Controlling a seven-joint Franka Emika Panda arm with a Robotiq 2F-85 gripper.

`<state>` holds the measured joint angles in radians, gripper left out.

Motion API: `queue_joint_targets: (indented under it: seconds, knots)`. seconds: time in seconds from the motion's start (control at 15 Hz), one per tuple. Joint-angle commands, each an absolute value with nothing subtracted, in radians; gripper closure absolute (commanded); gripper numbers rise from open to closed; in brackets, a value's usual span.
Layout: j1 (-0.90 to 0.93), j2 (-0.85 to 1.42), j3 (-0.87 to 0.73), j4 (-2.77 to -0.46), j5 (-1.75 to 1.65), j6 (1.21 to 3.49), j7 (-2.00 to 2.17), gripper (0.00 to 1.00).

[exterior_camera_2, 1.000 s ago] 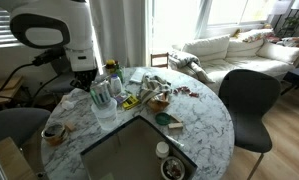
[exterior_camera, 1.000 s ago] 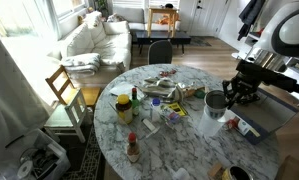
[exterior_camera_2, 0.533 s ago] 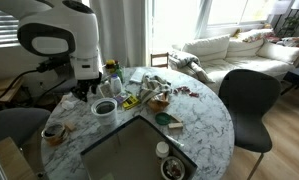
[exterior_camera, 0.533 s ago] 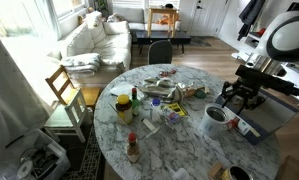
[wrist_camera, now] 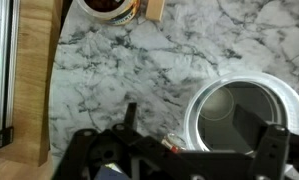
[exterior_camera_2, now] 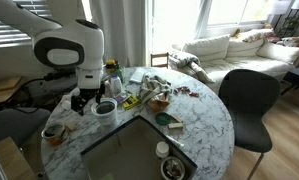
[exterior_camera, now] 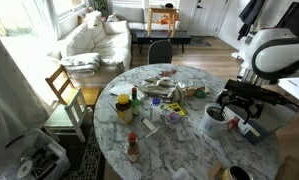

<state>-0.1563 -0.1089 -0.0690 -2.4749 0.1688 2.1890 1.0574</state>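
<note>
One white cup [exterior_camera: 214,116] stands on the round marble table [exterior_camera: 184,145], near the edge where the single robot arm reaches in. It is upright, with its long axis vertical and its mouth facing the ceiling. The one gripper [exterior_camera: 232,102] hangs low just beside the cup with its jaws spread wide and nothing between them held. In an exterior view the cup [exterior_camera_2: 106,107] sits close to the gripper [exterior_camera_2: 86,102], apart from the clutter in the middle of the table. That view also shows one open grey box [exterior_camera_2: 139,145] lying on the marble, which the wrist view shows only in part. The wrist view looks straight down into the cup [wrist_camera: 244,115]. Its inside seems dark grey and empty, though the near rim is cut off by one dark finger [wrist_camera: 276,140]. The gripper [wrist_camera: 202,135] straddles only part of the cup. This view shows a second small bowl [wrist_camera: 109,7] with dark contents at the top edge. It also shows one wooden strip [wrist_camera: 34,85] along the table's side.
</note>
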Motion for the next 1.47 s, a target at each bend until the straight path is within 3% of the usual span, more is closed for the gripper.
queue_joint_targets:
  seconds: [0.0, 0.47, 0.6, 1.2, 1.27, 1.4]
  knots:
    - [-0.145, -0.048, -0.065, -2.485, 0.103, 2.262, 1.136, 0.34]
    - [-0.129, -0.033, -0.076, -2.488, 0.019, 2.347, 1.242, 0.89]
    - [-0.126, -0.063, -0.074, -2.486, 0.035, 2.315, 1.224, 1.0]
    - [-0.165, -0.406, -0.051, -2.522, 0.018, 2.183, 1.328, 0.98]
    - [-0.157, -0.28, -0.057, -2.469, 0.046, 2.195, 1.281, 0.98]
    - [-0.161, -0.322, -0.053, -2.47, 0.048, 2.19, 1.283, 0.93]
